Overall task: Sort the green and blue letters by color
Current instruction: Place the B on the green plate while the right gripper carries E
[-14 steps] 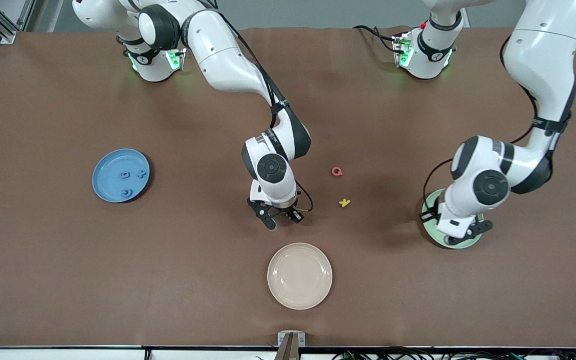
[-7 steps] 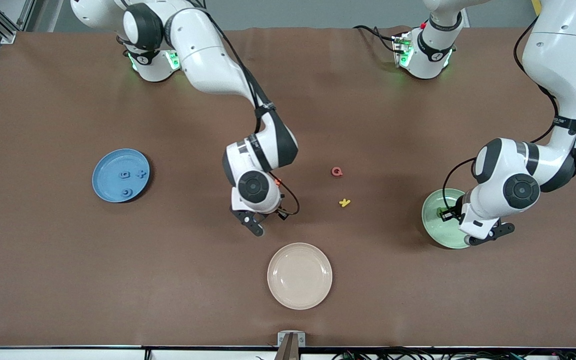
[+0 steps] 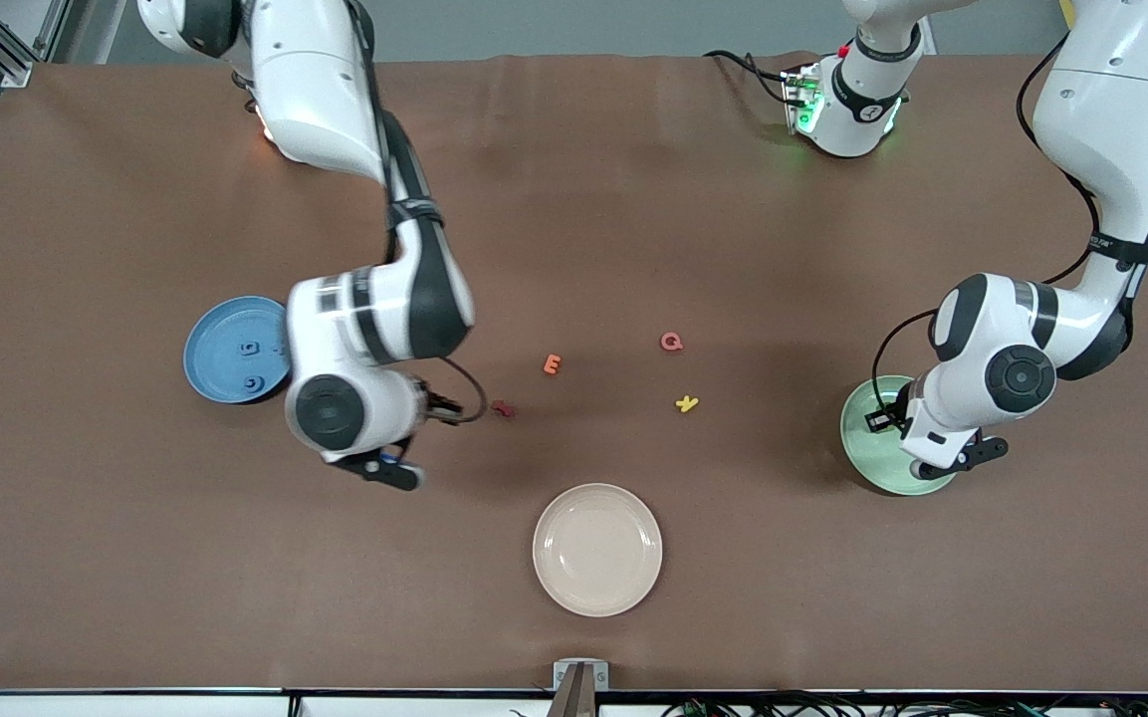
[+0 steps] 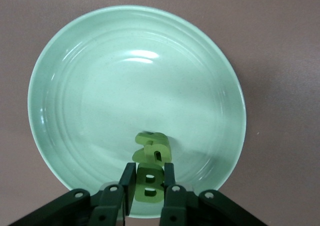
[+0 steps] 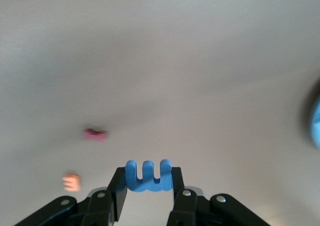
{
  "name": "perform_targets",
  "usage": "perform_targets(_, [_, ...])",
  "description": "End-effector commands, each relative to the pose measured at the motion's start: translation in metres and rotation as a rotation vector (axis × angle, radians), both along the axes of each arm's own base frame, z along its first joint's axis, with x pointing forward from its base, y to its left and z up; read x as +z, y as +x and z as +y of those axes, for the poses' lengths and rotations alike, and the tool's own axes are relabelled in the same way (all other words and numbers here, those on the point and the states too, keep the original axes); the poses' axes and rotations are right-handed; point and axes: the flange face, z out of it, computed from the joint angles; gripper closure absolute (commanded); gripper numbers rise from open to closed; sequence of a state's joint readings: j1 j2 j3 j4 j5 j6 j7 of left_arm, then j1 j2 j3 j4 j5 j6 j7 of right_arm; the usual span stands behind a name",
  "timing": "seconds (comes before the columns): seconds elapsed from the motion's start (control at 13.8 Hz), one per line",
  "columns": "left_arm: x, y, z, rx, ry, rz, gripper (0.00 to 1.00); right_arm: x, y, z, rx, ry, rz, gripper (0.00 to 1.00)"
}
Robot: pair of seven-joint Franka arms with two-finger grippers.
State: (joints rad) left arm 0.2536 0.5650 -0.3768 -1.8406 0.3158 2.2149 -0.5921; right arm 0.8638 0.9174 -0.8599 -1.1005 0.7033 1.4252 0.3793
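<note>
My right gripper [image 5: 148,182] is shut on a blue letter m [image 5: 148,175]. It hangs over bare table [image 3: 381,468] beside the blue plate [image 3: 215,344], which holds a blue g [image 3: 250,347] and a blue c [image 3: 253,383]; the arm hides part of that plate. My left gripper [image 4: 149,175] is shut on a green letter B [image 4: 149,187] just above the green plate [image 4: 90,85]. A second green letter [image 4: 153,149] lies in that plate under it. In the front view the left gripper [image 3: 940,462] covers the edge of the green plate [image 3: 864,438].
An orange E [image 3: 553,364], a dark red letter [image 3: 503,408], a red Q [image 3: 671,342] and a yellow letter [image 3: 686,403] lie mid-table. A beige plate [image 3: 597,549] sits nearer the front camera than them.
The right arm swung from mid-table toward the blue plate with the blue m, uncovering the orange E and the dark red letter. The left gripper shifted slightly over the green plate.
</note>
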Motion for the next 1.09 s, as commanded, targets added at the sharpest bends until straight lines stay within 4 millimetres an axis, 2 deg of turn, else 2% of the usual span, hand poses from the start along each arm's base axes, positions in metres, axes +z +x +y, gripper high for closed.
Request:
perform_targets(0.0, [0.002,0.001,0.007,-0.020,0.002,-0.029,0.97,0.029,-0.004,-0.061,0.105,0.031,0.046,1.00])
perform_targets(0.07, [-0.001,0.001,0.006,-0.020,-0.001,-0.032,0.97,0.034,-0.004,-0.079,0.130,0.039,0.053,1.00])
perform_targets(0.36, [-0.007,0.001,0.006,-0.022,-0.015,-0.053,0.97,0.042,-0.005,-0.128,0.184,0.052,0.055,1.00])
perform_targets(0.65, [-0.009,0.001,0.007,-0.020,-0.017,-0.050,0.96,0.061,-0.020,-0.180,0.260,0.071,0.061,1.00])
perform_targets(0.87, [-0.010,0.001,0.014,-0.008,-0.018,-0.052,0.91,0.063,-0.024,-0.210,0.278,0.089,0.061,1.00])
perform_targets(1.01, [-0.009,0.002,0.014,-0.007,-0.019,-0.053,0.82,0.058,-0.021,-0.234,0.265,0.108,0.068,1.00])
